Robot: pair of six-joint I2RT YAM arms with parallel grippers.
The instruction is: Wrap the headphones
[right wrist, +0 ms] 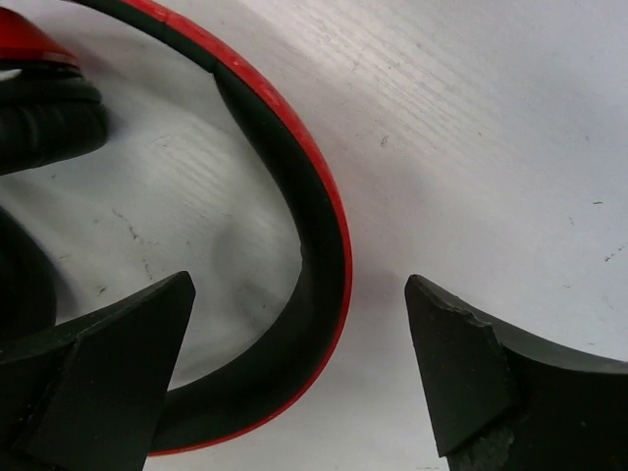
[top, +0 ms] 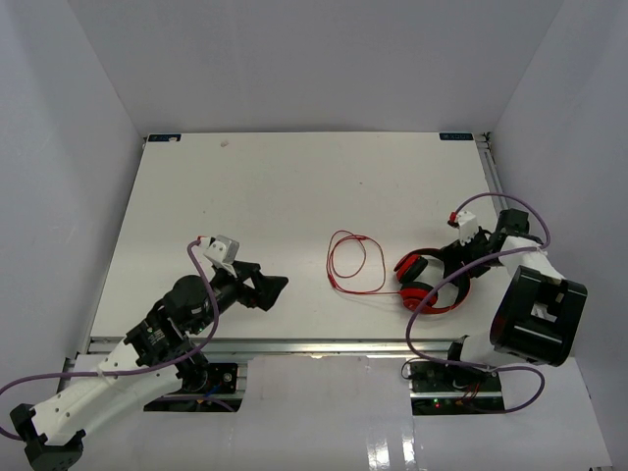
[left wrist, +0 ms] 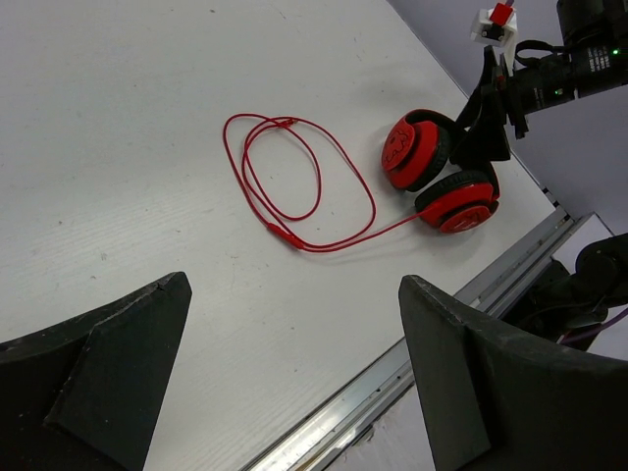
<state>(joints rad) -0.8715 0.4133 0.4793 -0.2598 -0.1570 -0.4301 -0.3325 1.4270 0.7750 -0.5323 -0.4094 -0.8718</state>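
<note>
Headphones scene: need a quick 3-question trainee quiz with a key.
1. True or false: the left claw is holding the red cable.
2. In the right wrist view, what lies between the open fingers of the right claw? A) an ear pad B) the headband C) the cable's plug
3. In a few words: how does the cable lie relative to the headphones in the top view?

Key: 1 false, the claw is open and empty. 2 B. 3 In loose loops on the table, left of the headphones.
</note>
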